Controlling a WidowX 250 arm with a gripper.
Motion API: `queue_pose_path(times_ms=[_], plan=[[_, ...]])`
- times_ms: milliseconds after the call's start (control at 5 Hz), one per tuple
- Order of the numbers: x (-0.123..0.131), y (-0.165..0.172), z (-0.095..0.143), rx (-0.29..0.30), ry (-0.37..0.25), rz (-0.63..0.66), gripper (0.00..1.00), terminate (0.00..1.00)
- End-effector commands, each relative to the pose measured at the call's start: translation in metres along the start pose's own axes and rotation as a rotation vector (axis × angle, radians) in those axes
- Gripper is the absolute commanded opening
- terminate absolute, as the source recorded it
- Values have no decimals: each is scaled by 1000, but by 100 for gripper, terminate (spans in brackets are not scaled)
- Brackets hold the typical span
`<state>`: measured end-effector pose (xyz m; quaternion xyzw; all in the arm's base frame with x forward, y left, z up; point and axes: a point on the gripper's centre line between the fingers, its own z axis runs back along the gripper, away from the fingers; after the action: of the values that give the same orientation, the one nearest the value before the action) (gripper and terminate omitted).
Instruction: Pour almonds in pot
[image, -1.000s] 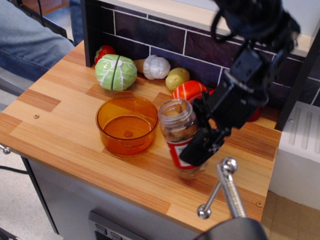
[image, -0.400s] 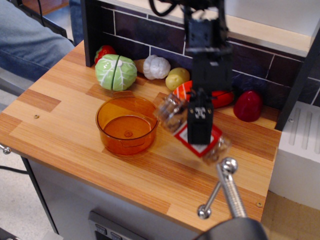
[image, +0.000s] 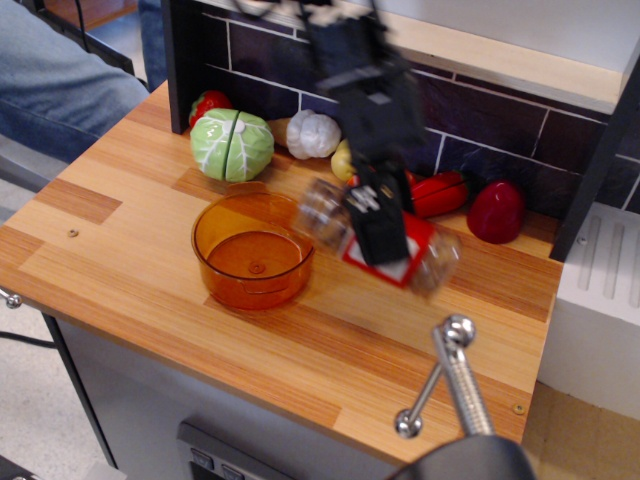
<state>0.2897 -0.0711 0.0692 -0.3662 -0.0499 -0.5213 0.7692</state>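
Observation:
The clear plastic jar (image: 420, 258) with the red-and-white label lies nearly on its side in the air, its open mouth pointing left toward the pot. Brown almonds (image: 325, 212) show blurred near its mouth. My gripper (image: 378, 228) comes down from above and is shut on the jar's middle. The pot (image: 253, 249), a round translucent orange bowl, stands on the wooden counter just left of the jar's mouth. I see no almonds inside it. The arm is motion-blurred.
Toy foods line the dark tiled back wall: a green cabbage (image: 232, 144), a white garlic (image: 313, 133), a yellow piece (image: 343, 158), a red chilli (image: 438, 193), a dark red piece (image: 497, 211). A metal rod with ball ends (image: 447, 372) stands at the front right. The counter's front edge (image: 200, 362) runs below the pot.
The jar has been lifted from upright on the counter and tipped over toward the pot. My arm has swung left and the jar's mouth has come closer to the pot's rim.

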Motion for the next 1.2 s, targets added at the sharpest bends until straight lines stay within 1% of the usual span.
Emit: queue_pose_path(times_ms=[0,200,400,600,800,1000], plan=[[13,-4,30,107,-192,-10,0,0],[14,7,29,198,-254,22,0,0],[15,10,30,308,-326,59,0,0],[18,12,36,372,-392,80,0,0],[24,17,48,500,-491,77,0,0],[26,28,50,565,-532,80,0,0]])
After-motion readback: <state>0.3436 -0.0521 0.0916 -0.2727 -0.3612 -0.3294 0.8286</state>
